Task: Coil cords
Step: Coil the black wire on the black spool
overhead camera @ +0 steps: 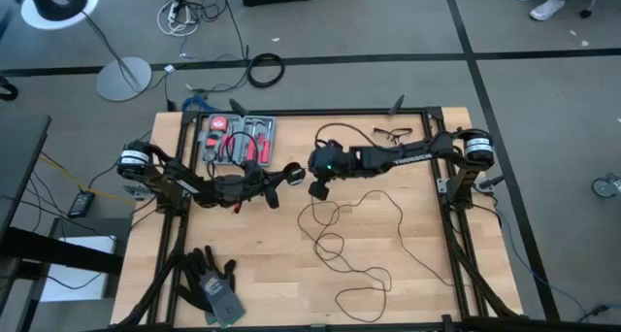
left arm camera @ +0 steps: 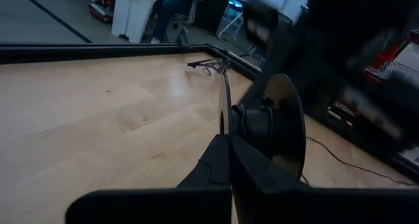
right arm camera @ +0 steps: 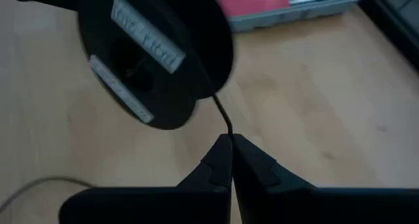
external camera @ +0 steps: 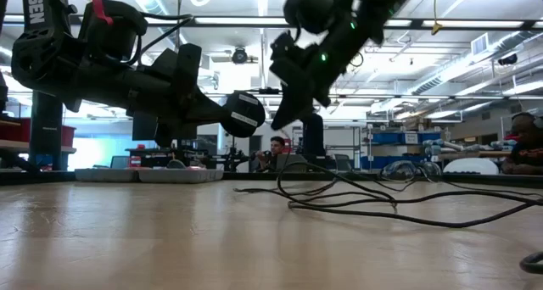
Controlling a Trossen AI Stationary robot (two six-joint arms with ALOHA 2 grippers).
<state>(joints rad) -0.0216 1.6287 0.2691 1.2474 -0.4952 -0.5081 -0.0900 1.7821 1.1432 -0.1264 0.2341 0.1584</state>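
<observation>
Across the pale wooden desk (overhead camera: pixel 408 177) most of the job looks undone: the thin black cord (overhead camera: pixel 361 237) lies sprawled in loose, irregular loops over the middle and the near side of the boards, none of it gathered into a tidy ring. By my reckoning the coiling has barely begun.

The desk is smooth, light-grained planking inside a dark metal frame. At its far edge sits a shallow grey tray of tools (overhead camera: pixel 238 138) with red handles; at the near left corner lies a pair of dark gloves (overhead camera: pixel 209 279), soft and crumpled.

Above the centre, the left tool (left arm camera: pixel 229 142) is closed on the rim of the round black puck (overhead camera: pixel 293 174), a flat, hard-looking disc with white labels on its face, lifted clear of the wood. Just beside it the right tool (right arm camera: pixel 230 145) has its fingers pinched together on the cord where it leaves the puck. The cord itself is wiry and very slender, limp enough to fall in curls.
</observation>
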